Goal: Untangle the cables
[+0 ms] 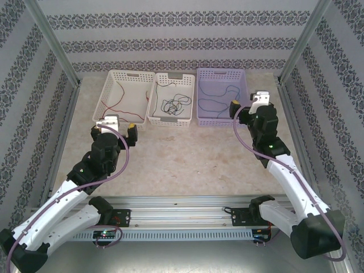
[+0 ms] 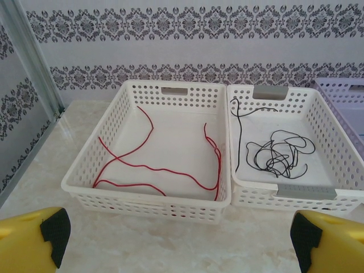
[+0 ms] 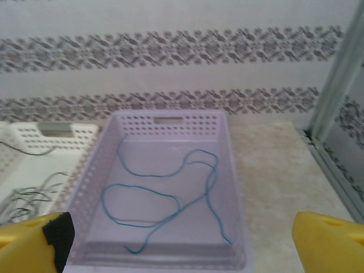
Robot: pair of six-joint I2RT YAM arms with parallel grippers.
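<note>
Left gripper [image 2: 179, 233] stood wide, empty, short of the left white basket [image 2: 85, 170]. Right gripper [image 3: 182, 244] was likewise wide and empty, before the mauve basket [image 3: 170, 119]. Three baskets sat in a row along the table's [image 1: 187, 159] far edge.

- Red cable [image 2: 148, 166]: alone in left basket, loose open curves.
- Black cable [image 2: 278, 156]: alone in middle basket [image 2: 296, 190], bunched in overlapping loops.
- Blue cable [image 3: 159, 194]: alone in mauve basket, slack loops.

Judged: colours separated, task near done; black bundle possibly left to loosen.
</note>
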